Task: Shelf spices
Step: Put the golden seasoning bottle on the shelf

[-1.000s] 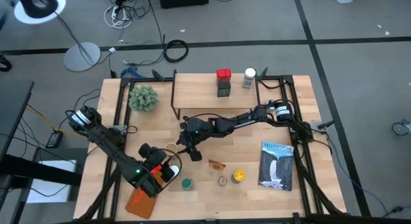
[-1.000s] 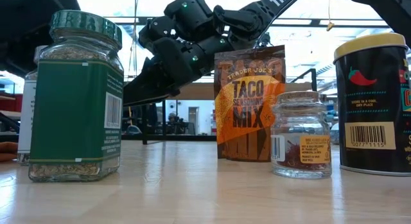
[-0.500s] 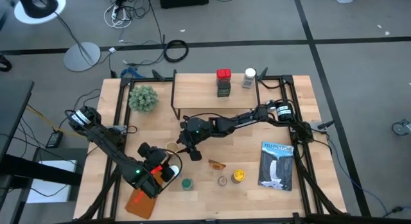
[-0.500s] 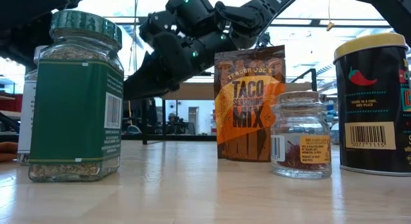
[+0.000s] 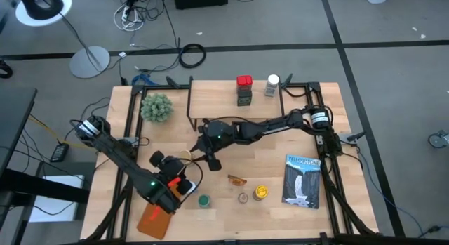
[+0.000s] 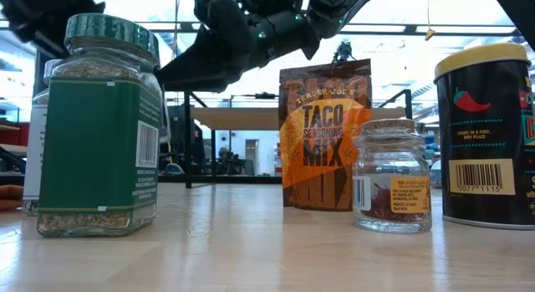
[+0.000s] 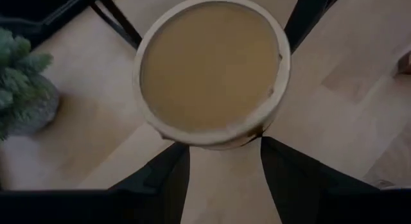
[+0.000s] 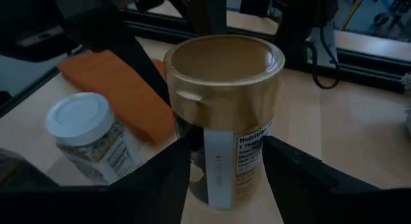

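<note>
Where the camera looks down, a pale wood desk (image 5: 270, 150) carries a low shelf (image 5: 217, 97) of light board on thin black legs. On the shelf stand a red tin (image 5: 243, 81) atop a black box (image 5: 243, 97) and a white-capped jar (image 5: 272, 84). A spiky green plant (image 5: 156, 107) sits beside the shelf, and a flat blue-and-white packet (image 5: 302, 179) lies near the right arm. Along the front edge lie an amber packet (image 5: 237, 180), a green-lidded jar (image 5: 203, 201), a yellow-lidded tin (image 5: 260, 192) and an orange cloth (image 5: 151, 220). The right pincer (image 5: 210, 159) reaches to mid-desk; the left pincer (image 5: 179, 183) is close by. Grey floor, cables and a lamp base surround the desk.

From desk height, the green-lidded jar is square ribbed glass full of dried herbs, the amber packet is glossy foil, a small glass jar (image 6: 391, 176) holds red threads, and the tin is black with a barcode. A dark arm hangs above; bright windows lie behind.

Seen from the left wrist, the fingers are spread apart with bare wood between them and a round tan-lidded jar (image 7: 209, 63) at their tips; whether they touch it I cannot tell.

Seen from the right wrist, the fingers clench that jar's sides, its lid smooth and golden; a white-lidded jar (image 8: 87, 131) stands beyond on the desk.
</note>
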